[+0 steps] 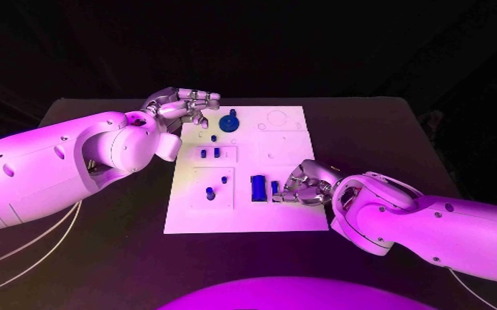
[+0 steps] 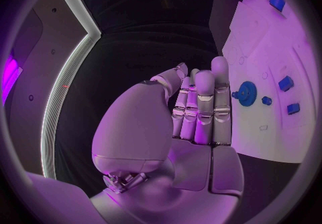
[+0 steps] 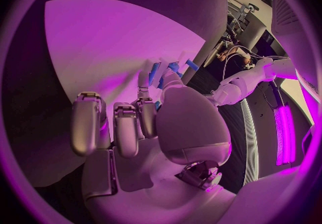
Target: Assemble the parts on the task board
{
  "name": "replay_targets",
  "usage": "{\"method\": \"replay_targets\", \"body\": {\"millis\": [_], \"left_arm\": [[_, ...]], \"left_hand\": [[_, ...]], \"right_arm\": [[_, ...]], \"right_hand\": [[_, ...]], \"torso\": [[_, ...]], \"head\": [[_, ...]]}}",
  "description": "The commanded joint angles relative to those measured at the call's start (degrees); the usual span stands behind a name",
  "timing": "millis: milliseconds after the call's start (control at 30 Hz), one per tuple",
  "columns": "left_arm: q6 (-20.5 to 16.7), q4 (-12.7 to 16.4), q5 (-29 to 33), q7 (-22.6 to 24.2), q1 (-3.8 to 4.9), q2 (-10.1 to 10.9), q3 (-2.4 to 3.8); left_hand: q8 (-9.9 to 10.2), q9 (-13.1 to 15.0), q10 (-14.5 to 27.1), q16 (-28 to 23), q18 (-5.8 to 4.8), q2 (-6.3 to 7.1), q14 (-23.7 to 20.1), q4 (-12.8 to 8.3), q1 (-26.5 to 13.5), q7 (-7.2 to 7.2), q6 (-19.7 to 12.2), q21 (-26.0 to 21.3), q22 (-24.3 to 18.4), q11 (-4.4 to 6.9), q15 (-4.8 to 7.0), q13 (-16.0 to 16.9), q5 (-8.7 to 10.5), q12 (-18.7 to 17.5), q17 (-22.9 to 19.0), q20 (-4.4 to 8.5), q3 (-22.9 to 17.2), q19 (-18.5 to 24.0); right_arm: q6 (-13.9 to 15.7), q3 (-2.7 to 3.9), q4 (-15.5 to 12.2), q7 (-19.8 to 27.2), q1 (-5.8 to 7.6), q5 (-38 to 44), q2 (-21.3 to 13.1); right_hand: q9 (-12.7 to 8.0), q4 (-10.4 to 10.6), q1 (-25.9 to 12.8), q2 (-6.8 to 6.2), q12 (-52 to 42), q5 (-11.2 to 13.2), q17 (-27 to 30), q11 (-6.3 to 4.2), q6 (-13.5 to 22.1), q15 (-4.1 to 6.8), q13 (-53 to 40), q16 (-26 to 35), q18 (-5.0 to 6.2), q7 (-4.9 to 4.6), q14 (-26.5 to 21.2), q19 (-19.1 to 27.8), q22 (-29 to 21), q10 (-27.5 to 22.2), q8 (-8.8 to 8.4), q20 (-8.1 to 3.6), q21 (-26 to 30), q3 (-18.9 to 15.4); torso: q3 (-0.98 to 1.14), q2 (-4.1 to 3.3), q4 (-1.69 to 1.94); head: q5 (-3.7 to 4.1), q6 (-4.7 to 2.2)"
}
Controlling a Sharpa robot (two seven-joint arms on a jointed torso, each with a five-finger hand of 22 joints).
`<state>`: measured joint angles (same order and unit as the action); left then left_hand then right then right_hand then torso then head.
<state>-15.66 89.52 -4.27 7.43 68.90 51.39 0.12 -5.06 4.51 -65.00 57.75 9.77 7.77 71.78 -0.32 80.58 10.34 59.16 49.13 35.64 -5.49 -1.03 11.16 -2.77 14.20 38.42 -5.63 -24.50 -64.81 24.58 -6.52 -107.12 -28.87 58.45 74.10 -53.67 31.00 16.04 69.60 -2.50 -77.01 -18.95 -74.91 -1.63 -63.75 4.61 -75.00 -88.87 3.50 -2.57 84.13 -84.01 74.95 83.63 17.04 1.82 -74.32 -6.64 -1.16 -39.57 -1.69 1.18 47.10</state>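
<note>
Board: your landmark is the flat white rectangular task board [image 1: 271, 218], lying on the black table [image 1: 403, 120] between the two arms.
Left hand: the silver many-fingered left hand [image 1: 182, 105] is at the board's far left corner. In the left wrist view its fingers [image 2: 201, 106] are straight and pressed side by side, with nothing in them that you can see; whether they touch the board you cannot tell.
Gear: a round blue toothed gear part [image 1: 229, 122] lies on the board's far end, just beside the left hand's fingertips, apart from them in the left wrist view [image 2: 246, 94].
Small pieces: two small blue block parts [image 1: 210, 153] sit in a raised frame at the board's left middle; a small blue peg part [image 1: 210, 194] stands nearer the board's near left corner.
Right hand: the silver right hand [image 1: 304, 183] hovers at the board's near right edge, fingers curled toward a dark blue rectangular block part [image 1: 257, 186]. A small blue piece [image 3: 155, 72] shows at its fingertips; you cannot tell whether it is gripped.
</note>
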Motion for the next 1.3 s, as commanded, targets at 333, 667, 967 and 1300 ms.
{"method": "replay_targets", "body": {"millis": [333,667,967,1300], "left_arm": [[0.72,-2.03,2.87,3.50,-0.27,-1.22,-0.82],[-2.95,-7.79,8.64,10.68,-2.15,-4.63,-0.97],[-7.22,-12.65,13.73,17.37,-5.02,-8.59,-0.96],[-8.63,-17.98,11.83,18.74,-6.66,-12.26,-0.93]], "left_hand": [[-1.24,0.01,1.37,-4.80,0.72,1.01,-5.88,2.45,-4.38,-0.47,-0.19,-3.16,-1.64,-0.27,-0.53,0.35,-0.10,1.02,-5.96,-1.07,4.20,2.82],[-2.08,-0.30,2.45,-29.59,0.64,-0.67,-14.31,4.67,-2.92,-0.36,-0.21,-21.19,-12.66,-1.90,-3.32,-2.54,-0.39,-1.66,-19.50,-5.08,11.33,12.02],[0.12,-0.75,3.11,-46.25,0.15,-2.33,-16.80,5.57,-0.61,-0.07,-1.45,-36.29,-22.65,-3.11,-6.44,-6.38,-0.26,-7.27,-26.78,-9.96,15.60,17.76],[1.33,-0.76,5.13,-52.68,0.26,-4.06,-17.42,5.35,0.58,-1.01,-1.85,-43.00,-27.79,-4.90,-8.11,-7.55,-0.07,-10.56,-31.88,-11.02,18.99,17.95]], "right_arm": [[9.77,0.23,7.55,20.26,5.62,-25.33,-0.50],[3.17,0.25,24.06,40.57,7.97,-50.21,6.17],[-2.73,0.36,35.24,48.89,7.98,-58.12,13.57],[-5.54,0.48,39.64,52.51,7.63,-60.51,17.03]], "right_hand": [[-1.49,-0.52,4.51,0.88,14.71,1.65,5.46,2.36,5.58,-1.48,4.20,12.20,4.06,-2.53,0.53,6.95,2.76,-7.75,-4.08,1.31,31.91,-2.68],[-4.75,-4.06,13.32,5.35,44.55,6.37,40.48,5.16,8.13,-4.20,28.46,49.87,6.92,-5.32,-11.45,18.03,-13.83,-23.85,-7.99,4.32,62.83,-2.05],[-9.61,-4.21,17.23,5.89,60.86,6.63,50.21,8.83,9.26,-9.26,47.03,70.28,6.07,-7.73,-22.46,28.78,-25.27,-26.75,-12.08,8.48,69.68,-1.88],[-19.22,-6.80,15.65,7.37,71.80,6.65,65.03,10.63,8.35,-12.02,66.61,85.05,7.08,-8.76,-22.64,33.83,-44.57,-22.72,-13.50,12.49,70.76,-2.78]], "torso": [[-0.73,2.13,-0.45],[-1.13,5.23,-1.31],[-0.80,7.46,-1.72],[-0.06,8.48,-1.86]], "head": [[-0.01,-2.49],[-0.66,-6.55],[-1.27,-8.70],[-2.40,-9.52]]}}
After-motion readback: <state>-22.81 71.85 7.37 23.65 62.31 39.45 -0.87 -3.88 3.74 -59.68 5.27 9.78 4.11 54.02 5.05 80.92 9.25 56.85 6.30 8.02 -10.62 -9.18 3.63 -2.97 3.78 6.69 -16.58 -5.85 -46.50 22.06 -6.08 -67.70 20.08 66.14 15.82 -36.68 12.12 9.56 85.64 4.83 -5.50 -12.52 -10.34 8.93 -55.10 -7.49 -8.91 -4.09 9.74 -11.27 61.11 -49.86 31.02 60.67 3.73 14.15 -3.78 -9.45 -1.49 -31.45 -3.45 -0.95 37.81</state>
